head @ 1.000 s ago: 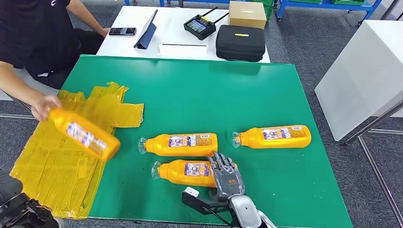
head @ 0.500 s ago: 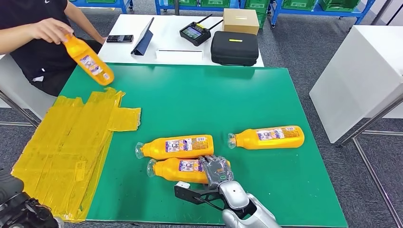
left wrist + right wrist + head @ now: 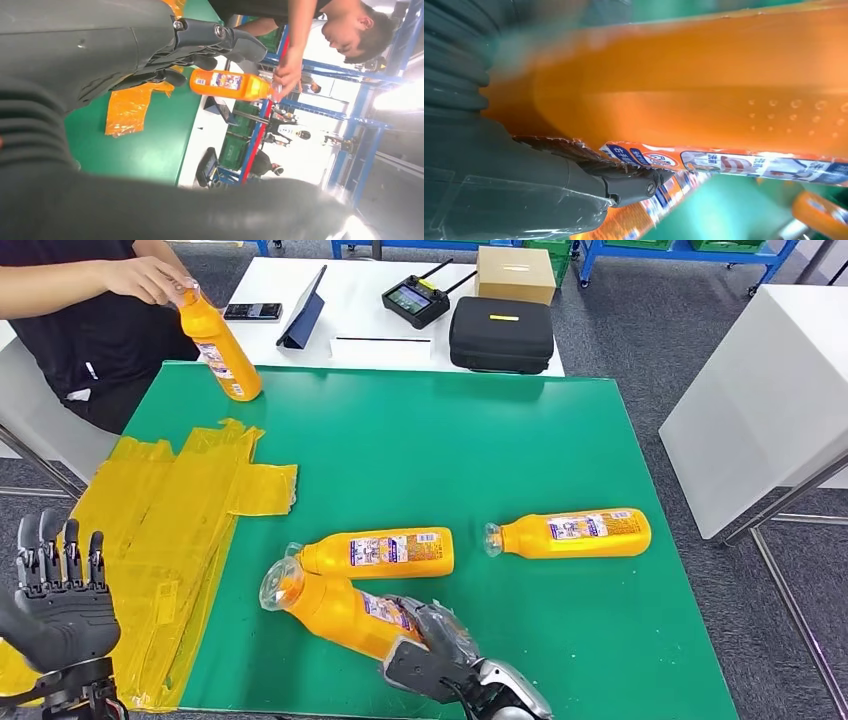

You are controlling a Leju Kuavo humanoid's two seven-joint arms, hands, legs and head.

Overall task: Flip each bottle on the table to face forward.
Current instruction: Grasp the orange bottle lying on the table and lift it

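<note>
On the green table [image 3: 520, 430], the right hand [image 3: 432, 652] grips the nearest orange bottle [image 3: 335, 607] at six o'clock, its capped end tilted up toward ten o'clock: mid-flip, apparently. Next, rolling it label-forward. The left hand [image 3: 58, 595] hovers at eight o'clock, fingers spread, empty.

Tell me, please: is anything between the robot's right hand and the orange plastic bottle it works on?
No. The right hand already grips the tilted orange plastic bottle at its base end, so nothing separates them. A second orange bottle lies close beside its raised cap end and could crowd the flip.
</note>
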